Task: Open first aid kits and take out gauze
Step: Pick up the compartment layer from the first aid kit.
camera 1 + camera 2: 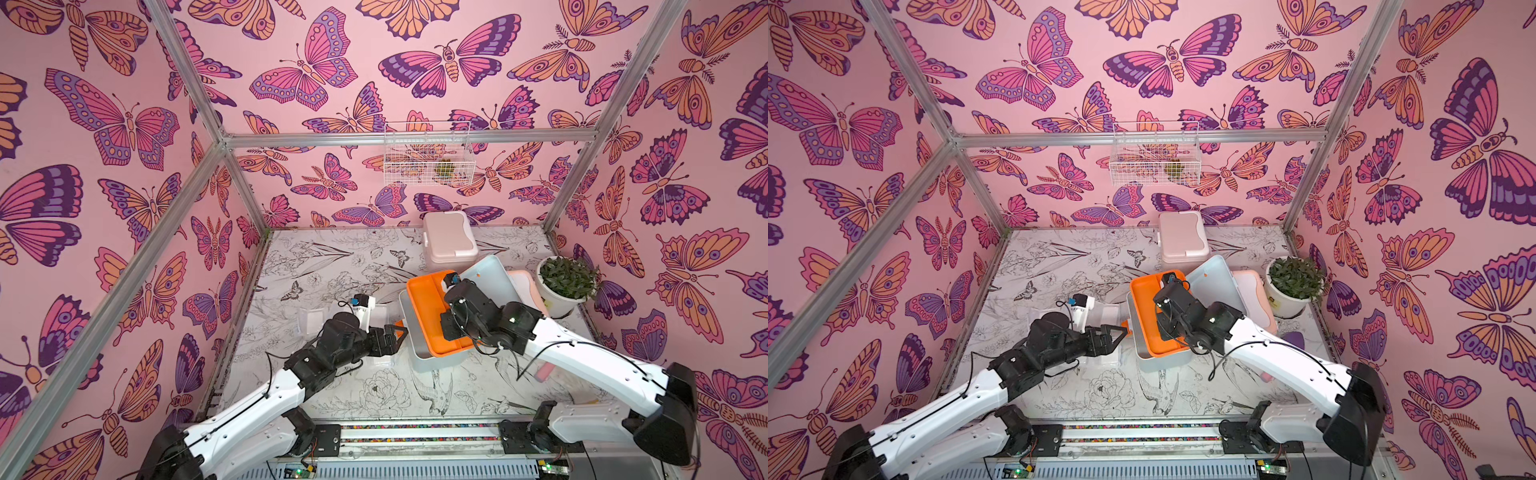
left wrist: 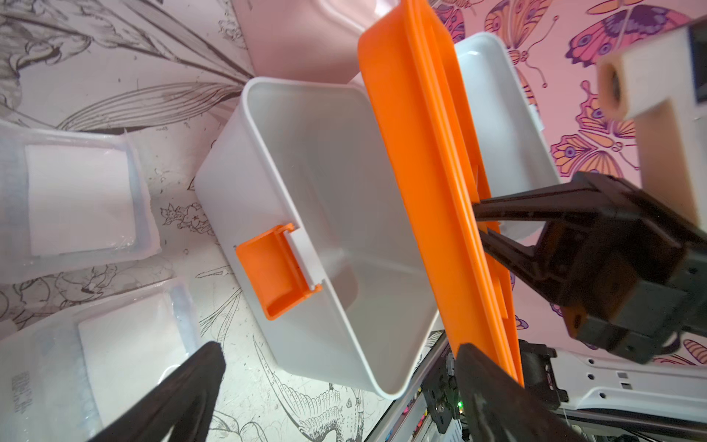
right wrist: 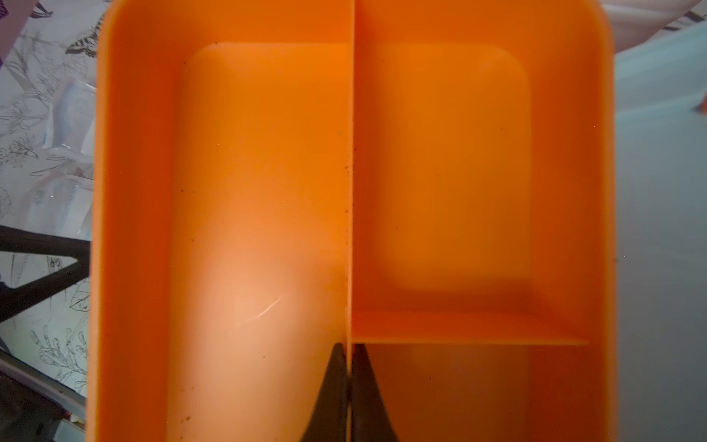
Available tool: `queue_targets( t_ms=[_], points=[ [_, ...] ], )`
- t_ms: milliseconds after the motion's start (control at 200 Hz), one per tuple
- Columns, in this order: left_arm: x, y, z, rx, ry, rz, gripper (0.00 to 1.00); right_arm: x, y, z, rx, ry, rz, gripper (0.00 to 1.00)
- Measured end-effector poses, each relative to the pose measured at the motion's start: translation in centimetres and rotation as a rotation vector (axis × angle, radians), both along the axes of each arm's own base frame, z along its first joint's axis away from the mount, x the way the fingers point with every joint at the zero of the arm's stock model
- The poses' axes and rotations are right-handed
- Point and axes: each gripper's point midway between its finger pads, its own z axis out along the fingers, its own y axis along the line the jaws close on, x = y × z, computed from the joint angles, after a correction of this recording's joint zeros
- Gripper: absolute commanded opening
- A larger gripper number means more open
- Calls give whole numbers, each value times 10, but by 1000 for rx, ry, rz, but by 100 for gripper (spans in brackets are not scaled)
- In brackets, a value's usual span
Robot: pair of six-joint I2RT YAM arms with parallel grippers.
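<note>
Right wrist view: right gripper [image 3: 350, 354] clamped on the orange tray [image 3: 264, 183] by its divider, holding it tilted off the case [image 2: 229, 199], likely so the left gripper [image 2: 338, 346], jaws apart, can reach inside.

The open lid [image 1: 494, 275] largely hides the peach-trimmed case [image 1: 528, 286].

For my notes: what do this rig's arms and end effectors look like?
The left arm and right arm have white shells, black joints and thin black cables looping outside. The left end effector and right end effector have black, tapering, open-frame triangular fingers. White camera blocks top the wrists.
</note>
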Motion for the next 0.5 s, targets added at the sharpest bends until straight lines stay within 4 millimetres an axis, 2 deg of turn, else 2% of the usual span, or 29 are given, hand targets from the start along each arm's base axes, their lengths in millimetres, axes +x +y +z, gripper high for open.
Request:
queue_targets(
  t_ms=[265,361,496],
  points=[
    [-12,18,57,-92,-207,13,100,-23,-42,73,203,-240,-17,0],
    [-17,22,70,-106,-260,7,100,-33,-63,99,260,-327,-42,0],
    [-20,25,78,-88,-290,-3,100,-43,-91,119,305,-409,-91,0]
  ],
)
